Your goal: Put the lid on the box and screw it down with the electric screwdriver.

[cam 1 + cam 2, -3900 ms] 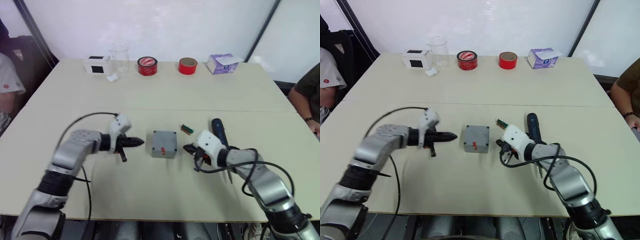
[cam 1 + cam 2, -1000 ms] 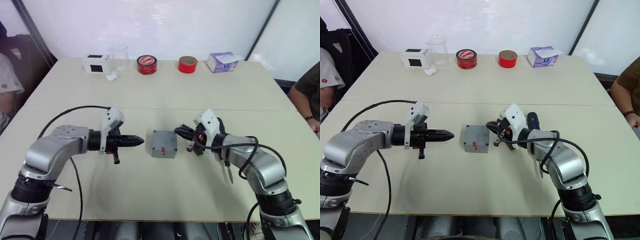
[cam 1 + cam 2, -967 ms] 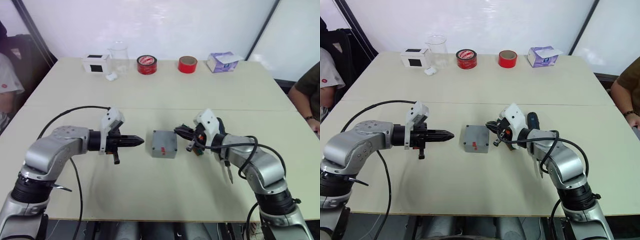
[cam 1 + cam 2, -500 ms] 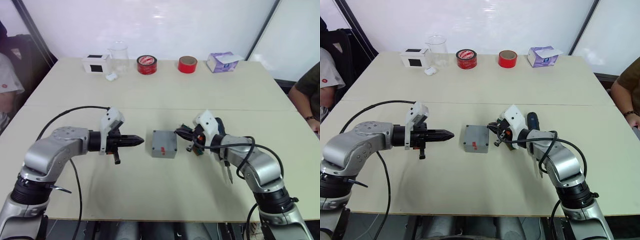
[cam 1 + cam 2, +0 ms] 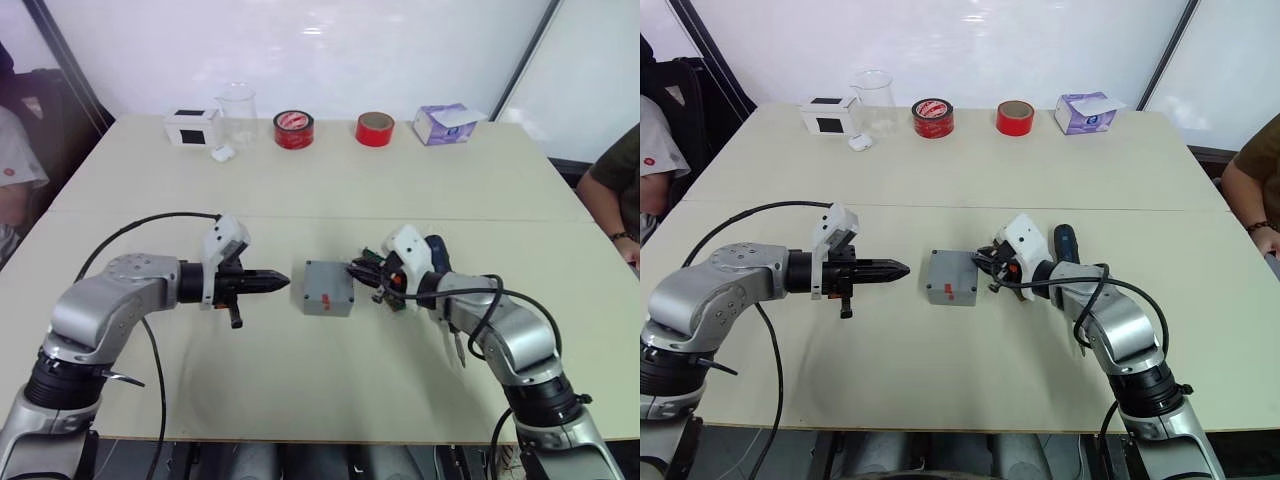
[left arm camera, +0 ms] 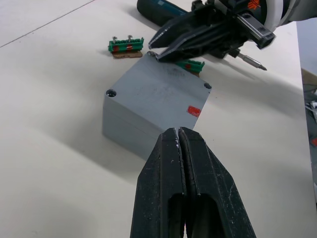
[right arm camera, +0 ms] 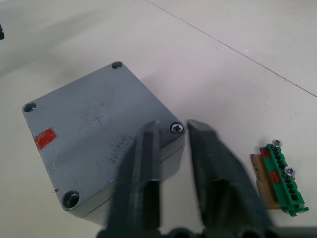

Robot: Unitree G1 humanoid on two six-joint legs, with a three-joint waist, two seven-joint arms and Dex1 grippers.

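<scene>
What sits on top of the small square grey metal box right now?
The flat grey lid covers the grey box; one corner hole holds a screw, three look empty. The inside is hidden.

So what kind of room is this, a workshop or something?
Probably a lab or test workspace: a plain table holds red tape rolls, a grey box and an electric screwdriver, with people seated at the sides.

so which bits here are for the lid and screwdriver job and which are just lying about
For the job:
- grey box with lid on it
- electric screwdriver
- right pincer, open at a box corner
- left pincer, shut

Lying about:
- two red tape rolls
- glass beaker
- purple tissue box
- green terminal blocks
</scene>
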